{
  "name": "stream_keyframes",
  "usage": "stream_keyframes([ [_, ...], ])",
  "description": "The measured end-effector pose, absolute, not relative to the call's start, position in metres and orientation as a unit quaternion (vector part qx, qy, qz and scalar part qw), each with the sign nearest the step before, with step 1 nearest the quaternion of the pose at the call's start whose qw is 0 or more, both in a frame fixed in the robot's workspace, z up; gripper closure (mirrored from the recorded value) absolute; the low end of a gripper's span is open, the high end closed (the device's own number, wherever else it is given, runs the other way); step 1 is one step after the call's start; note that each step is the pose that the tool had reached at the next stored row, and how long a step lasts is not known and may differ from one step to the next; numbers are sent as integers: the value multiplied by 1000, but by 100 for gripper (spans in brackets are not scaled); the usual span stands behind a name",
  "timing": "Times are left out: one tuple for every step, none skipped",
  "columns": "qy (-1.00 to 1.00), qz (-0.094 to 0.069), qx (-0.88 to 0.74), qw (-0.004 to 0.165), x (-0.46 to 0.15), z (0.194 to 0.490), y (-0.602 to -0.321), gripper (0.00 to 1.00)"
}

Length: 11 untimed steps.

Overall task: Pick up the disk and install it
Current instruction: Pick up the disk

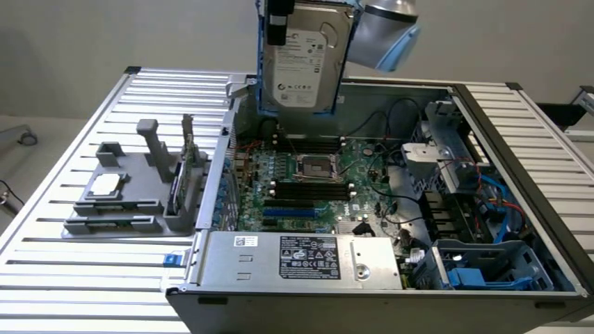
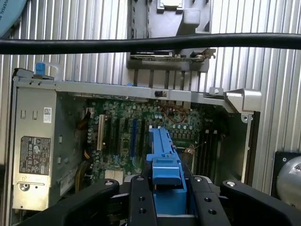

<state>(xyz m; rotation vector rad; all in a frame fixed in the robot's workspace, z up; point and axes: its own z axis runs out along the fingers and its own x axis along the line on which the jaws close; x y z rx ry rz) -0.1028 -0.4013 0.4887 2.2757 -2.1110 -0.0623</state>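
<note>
Table [image 1: 55,278] held open computer case [image 1: 371,316], motherboard [image 1: 307,181] exposed. Exterior view showed disk [image 1: 302,62] hanging upright above case, white label outward. Wrist view showed gripper [image 2: 168,202] clamped on its blue carrier, pointed down into case.

Disk: I counted one disk [image 1: 302,66].
Gripper: I saw one gripper [image 2: 165,197].
Computer case: I counted one computer case [image 1: 371,313].
Silver box: one silver box [image 1: 297,259] sat inside it.
Grey holder: one grey holder [image 1: 139,212].
Chip: one chip [image 1: 105,184].
Black cable: one black cable [image 2: 141,44].
Slatted table: one slatted table [image 1: 65,278].
</note>
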Motion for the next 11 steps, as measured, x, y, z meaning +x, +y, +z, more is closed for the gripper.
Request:
stream_keyframes([
  [-680,-20,733,18,-98,489,-403,67],
  [-680,-20,733,18,-94,489,-404,67],
  [-680,-20,733,18,-89,489,-405,67],
  [-680,-20,733,18,-85,489,-406,67],
  [-680,-20,733,18,-80,489,-408,67],
  [-680,-20,733,18,-76,489,-410,67],
  [-680,-20,733,18,-74,489,-411,67],
  [-680,-21,733,18,-71,489,-413,67],
  [-680,-21,733,18,-69,489,-415,67],
  [-680,-21,733,18,-67,489,-417,67],
  [-680,-21,733,18,-65,489,-420,67],
])
